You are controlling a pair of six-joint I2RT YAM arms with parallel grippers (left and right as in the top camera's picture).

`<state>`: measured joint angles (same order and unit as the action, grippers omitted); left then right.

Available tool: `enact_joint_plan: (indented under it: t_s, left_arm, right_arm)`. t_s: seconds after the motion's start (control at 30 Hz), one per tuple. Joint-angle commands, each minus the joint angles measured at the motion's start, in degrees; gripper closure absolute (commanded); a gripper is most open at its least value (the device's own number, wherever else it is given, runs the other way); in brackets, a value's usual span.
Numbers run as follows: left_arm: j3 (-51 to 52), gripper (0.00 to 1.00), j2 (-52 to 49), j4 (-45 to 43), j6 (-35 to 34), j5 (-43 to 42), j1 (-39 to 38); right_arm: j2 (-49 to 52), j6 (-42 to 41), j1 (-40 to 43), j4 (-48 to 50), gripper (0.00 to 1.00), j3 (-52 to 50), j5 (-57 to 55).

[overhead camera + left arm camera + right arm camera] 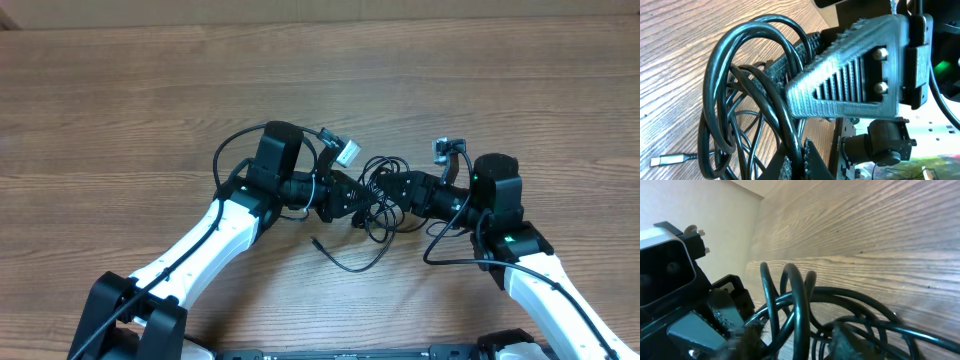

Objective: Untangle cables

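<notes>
On the wooden table (150, 80), the left gripper (350, 198) sat with its fingers together, pinched on the cables (381, 188) — a knot of thin black loops at the middle of the table between the two arms. One loose tail trailed toward the near edge, and a silver-tipped plug (667, 160) lay flat on the wood. The right gripper (403, 189) pressed into the same knot from the other side. Its fingers were blurred and cut off in its own camera, so whether they pinched a loop could not be told. The step looked like taking a second hold; the next would call for a sure grip on a separate strand and a slow pull apart. The crossings themselves lay hidden under the grippers.
</notes>
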<state>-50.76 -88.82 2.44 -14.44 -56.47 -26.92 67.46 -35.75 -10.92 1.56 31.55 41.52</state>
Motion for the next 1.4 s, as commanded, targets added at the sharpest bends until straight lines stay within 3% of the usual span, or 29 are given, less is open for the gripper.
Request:
enact_joint_plan:
  t_s: [0.0,0.27,0.37,0.4,0.47,0.53,0.6,0.7,1.0,1.37]
  left_arm:
    - [-1.2,0.96,1.6,-0.1,2.1,-2.1,-0.1]
    - [-1.2,0.95,1.6,-0.3,4.0,-4.4,-0.1]
    - [-1.2,0.75,1.6,-0.3,4.0,-3.9,-0.1]
    - [-1.2,0.62,1.6,-0.3,4.0,-3.2,-0.1]
    - [-1.2,0.49,1.6,0.0,4.0,-1.9,-0.1]
    - [-1.2,0.27,1.6,0.2,4.0,-1.1,-0.1]
    - [-1.2,0.19,1.6,0.2,4.0,-1.1,-0.1]
    - [-1.2,0.00,1.6,0.4,4.0,0.0,-0.1]
    - [-1.2,0.00,1.6,8.8,3.9,11.6,-0.1]
    - [-1.2,0.00,1.6,9.7,3.7,15.1,-0.1]
  right_arm:
    - [0.1,-0.1,-0.3,0.3,0.66,0.7,-1.0]
    - [0.1,-0.1,-0.3,0.3,0.96,0.7,-1.0]
    - [0.1,-0.3,-0.3,0.3,0.96,0.7,-1.0]
    - [0.1,-0.3,-0.3,0.3,0.96,0.7,-0.9]
    - [0.1,-0.3,-0.3,0.2,0.96,0.7,-0.7]
    - [0.1,-0.3,-0.3,0.0,0.96,0.7,-0.7]
    - [0.1,-0.3,-0.3,0.0,0.96,0.7,-0.7]
    - [0.1,-0.3,-0.3,0.0,0.96,0.7,-0.7]
    - [0.1,-4.8,-0.3,2.8,0.96,0.7,-0.8]
    - [0.1,-15.3,-0.3,10.0,0.96,0.7,-1.0]
